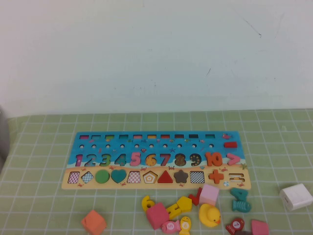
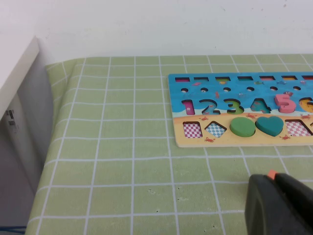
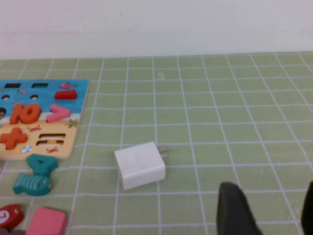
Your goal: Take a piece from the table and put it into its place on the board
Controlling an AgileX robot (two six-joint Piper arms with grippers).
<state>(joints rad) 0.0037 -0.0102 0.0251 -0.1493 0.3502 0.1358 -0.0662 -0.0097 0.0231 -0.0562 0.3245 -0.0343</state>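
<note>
The yellow six (image 1: 147,202) lies loose below the board (image 1: 156,138), waiting; the right end effector (image 3: 266,208) hangs open, the left end effector (image 2: 279,203) shut.

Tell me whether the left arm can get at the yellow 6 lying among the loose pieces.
Probably yes, awkwardly. The yellow 6 lies in front of the board with its top uncovered, but the red cube sits tight against it. The left gripper hovers over bare cloth nearby; the right gripper is near the white charger.

Your path to the piece (image 1: 147,202) is crowded by the pink cube (image 1: 157,216) and yellow pentagon (image 1: 184,203); the board (image 1: 156,142) lies beyond.
</note>
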